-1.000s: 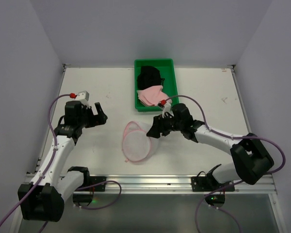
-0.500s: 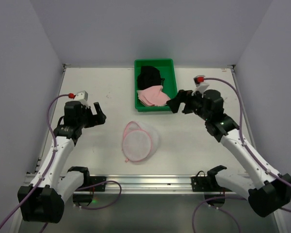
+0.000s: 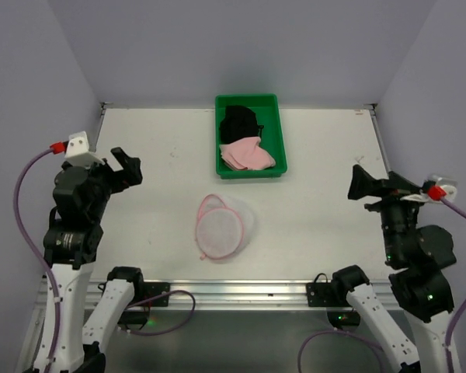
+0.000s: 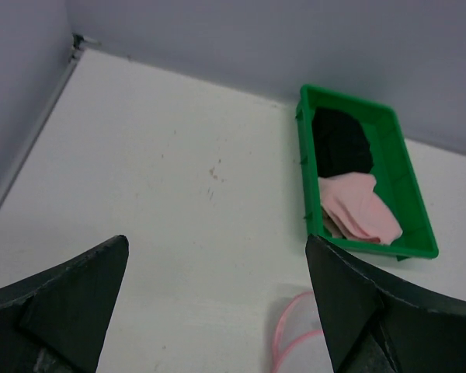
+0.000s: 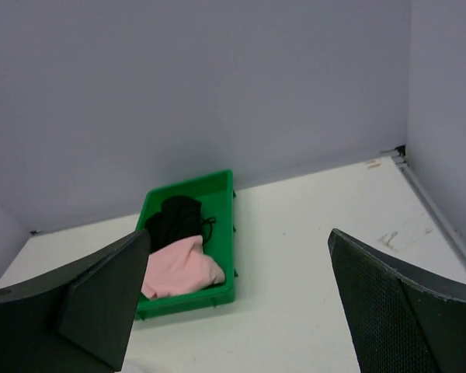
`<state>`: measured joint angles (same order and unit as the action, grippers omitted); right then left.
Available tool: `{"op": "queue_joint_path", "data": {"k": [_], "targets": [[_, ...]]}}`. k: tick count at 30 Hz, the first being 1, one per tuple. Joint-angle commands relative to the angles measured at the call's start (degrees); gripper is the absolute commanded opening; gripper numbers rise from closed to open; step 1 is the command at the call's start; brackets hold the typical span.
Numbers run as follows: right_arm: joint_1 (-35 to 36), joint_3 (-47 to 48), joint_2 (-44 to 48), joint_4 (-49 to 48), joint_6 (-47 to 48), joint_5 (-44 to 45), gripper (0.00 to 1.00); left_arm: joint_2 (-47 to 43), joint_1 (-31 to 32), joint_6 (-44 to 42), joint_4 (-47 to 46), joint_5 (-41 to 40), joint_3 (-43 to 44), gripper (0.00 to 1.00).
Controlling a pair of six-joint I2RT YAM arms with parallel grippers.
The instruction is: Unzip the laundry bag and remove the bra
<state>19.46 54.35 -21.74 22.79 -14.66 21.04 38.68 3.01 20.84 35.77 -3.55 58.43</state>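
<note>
**Mesh drag hazard**

Left gripper (image 3: 126,163) and right gripper (image 3: 357,184), at the frame sides, stand spread. Laundry bag (image 3: 224,231) lies unheld at lower centre; a one-sided tug would likely drag it. Green tray (image 3: 248,174) sits beyond.

Robot lab test cell. White table (image 3: 318,225) boxed in by plain grey walls (image 3: 241,47) on three sides. Left arm (image 3: 74,210) and right arm (image 3: 408,233) bolted to an aluminium rail (image 3: 241,289) at the near edge. Purple cables (image 3: 19,190) loop off the wrists. Cloth props sit in a green tray (image 3: 247,98).
</note>
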Motion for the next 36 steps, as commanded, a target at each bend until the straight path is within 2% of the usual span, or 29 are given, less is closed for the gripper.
{"op": "queue_joint_path", "data": {"k": [1,7,16,28,36], "targets": [[-0.04,1.29,3.71,2.26,6.29,4.37,0.99,-3.34,-0.46,-2.21,4.74,-5.41,7.3,1.0],[-0.04,0.06,11.8,1.21,6.75,1.38,0.99,-6.5,-0.28,-3.0,8.34,-8.22,13.81,1.0],[-0.04,-2.32,19.45,-1.43,8.68,0.32,0.99,-11.78,2.71,-3.61,9.58,-12.44,15.13,1.0],[-0.04,-3.28,18.66,-1.87,7.8,-2.05,0.99,-13.01,3.5,-3.7,8.97,-13.41,13.73,1.0],[-0.04,-3.63,18.31,-2.04,7.18,-2.49,0.99,-13.19,3.59,-2.47,7.83,-10.16,11.62,1.0]]}}
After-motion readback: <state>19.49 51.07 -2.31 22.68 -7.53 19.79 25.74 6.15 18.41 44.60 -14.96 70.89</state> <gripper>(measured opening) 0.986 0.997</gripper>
